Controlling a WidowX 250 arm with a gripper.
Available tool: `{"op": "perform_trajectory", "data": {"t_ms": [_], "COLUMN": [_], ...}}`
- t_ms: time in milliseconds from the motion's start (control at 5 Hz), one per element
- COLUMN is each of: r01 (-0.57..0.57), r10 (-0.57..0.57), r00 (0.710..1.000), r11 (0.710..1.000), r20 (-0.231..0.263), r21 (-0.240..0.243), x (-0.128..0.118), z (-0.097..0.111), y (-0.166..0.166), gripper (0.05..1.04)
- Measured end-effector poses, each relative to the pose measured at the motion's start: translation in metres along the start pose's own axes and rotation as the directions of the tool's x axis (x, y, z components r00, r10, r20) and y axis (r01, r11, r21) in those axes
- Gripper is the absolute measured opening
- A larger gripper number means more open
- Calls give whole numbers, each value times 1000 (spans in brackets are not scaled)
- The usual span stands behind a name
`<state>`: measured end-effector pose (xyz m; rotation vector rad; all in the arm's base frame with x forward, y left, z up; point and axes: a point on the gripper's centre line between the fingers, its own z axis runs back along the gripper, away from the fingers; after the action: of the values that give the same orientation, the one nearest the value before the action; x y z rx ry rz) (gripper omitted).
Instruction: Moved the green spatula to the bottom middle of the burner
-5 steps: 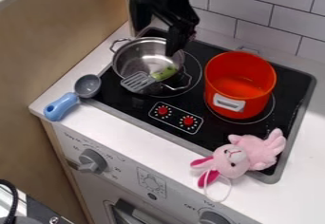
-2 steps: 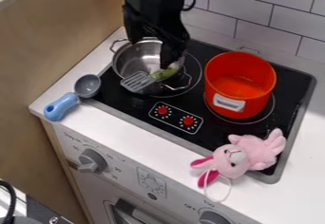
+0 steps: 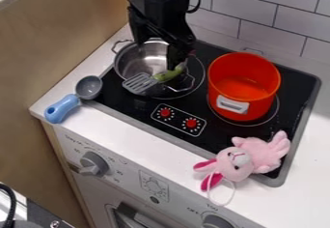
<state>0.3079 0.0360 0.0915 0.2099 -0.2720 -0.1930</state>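
Your gripper [image 3: 172,66] has edged slightly toward red pot [image 3: 243,84], now at green handle of spatula [image 3: 162,76]; you can't tell whether it's open or closed. Spatula lies across near rim of steel pot [image 3: 132,59].

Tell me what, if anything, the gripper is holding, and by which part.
It cannot be told: the gripper is down at the green handle of the spatula, but whether it grips it there is unclear.
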Motion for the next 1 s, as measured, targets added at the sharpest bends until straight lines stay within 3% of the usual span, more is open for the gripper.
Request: {"op": "perform_trajectory", "data": {"t_ms": [400,1000], "r01": [0,-49], "r10": [0,51], "r00": [1000,998], "r11": [1000,995], "r20": [8,20], "r21": [-19,-86], "x": [-3,-15], "z": [-6,-17], "y": [1,-2], "gripper": [999,999]}}
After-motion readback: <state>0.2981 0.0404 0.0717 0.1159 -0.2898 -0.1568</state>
